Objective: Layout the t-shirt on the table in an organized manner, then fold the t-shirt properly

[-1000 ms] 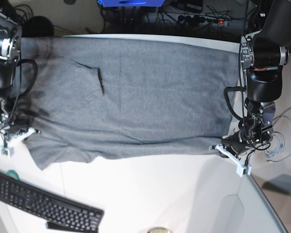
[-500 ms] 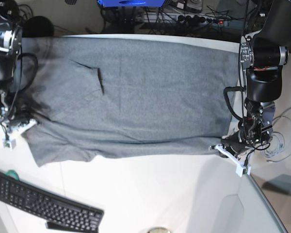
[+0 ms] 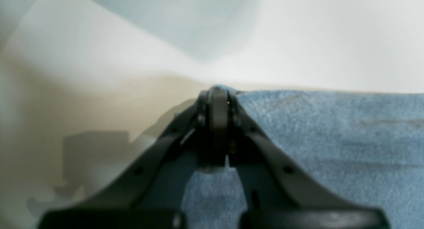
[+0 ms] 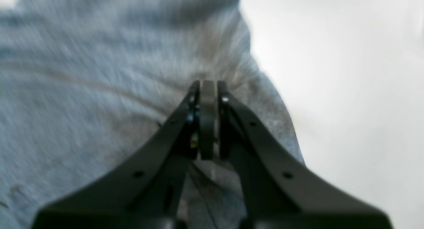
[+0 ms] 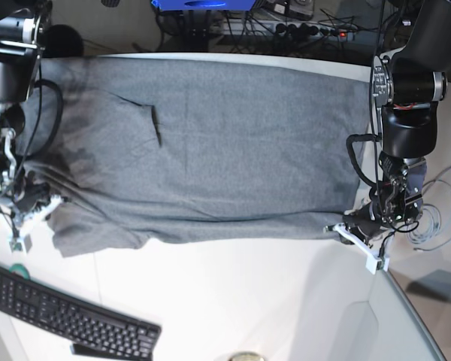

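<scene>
The grey t-shirt [image 5: 225, 143] lies spread flat across the white table [image 5: 233, 301], its length running left to right. In the base view my left gripper [image 5: 344, 229] is at the shirt's lower right corner. The left wrist view shows that gripper [image 3: 217, 96] shut, with the corner of the cloth [image 3: 331, 139] pinched at its tips. My right gripper [image 5: 37, 207] is at the shirt's lower left end. In the blurred right wrist view it [image 4: 208, 86] stands shut, and the fabric [image 4: 82, 90] gathers in creases toward its tips.
A black keyboard [image 5: 68, 316] lies at the front left, with a small green round thing [image 5: 16, 268] just above it. Cables and a power strip [image 5: 308, 30] run behind the table. The table's curved edge [image 5: 413, 316] cuts off the front right corner.
The arm on the base view's left has shifted, dragging the shirt's left end so that it creases and its lower left flap draws in. The other arm has stayed still.
</scene>
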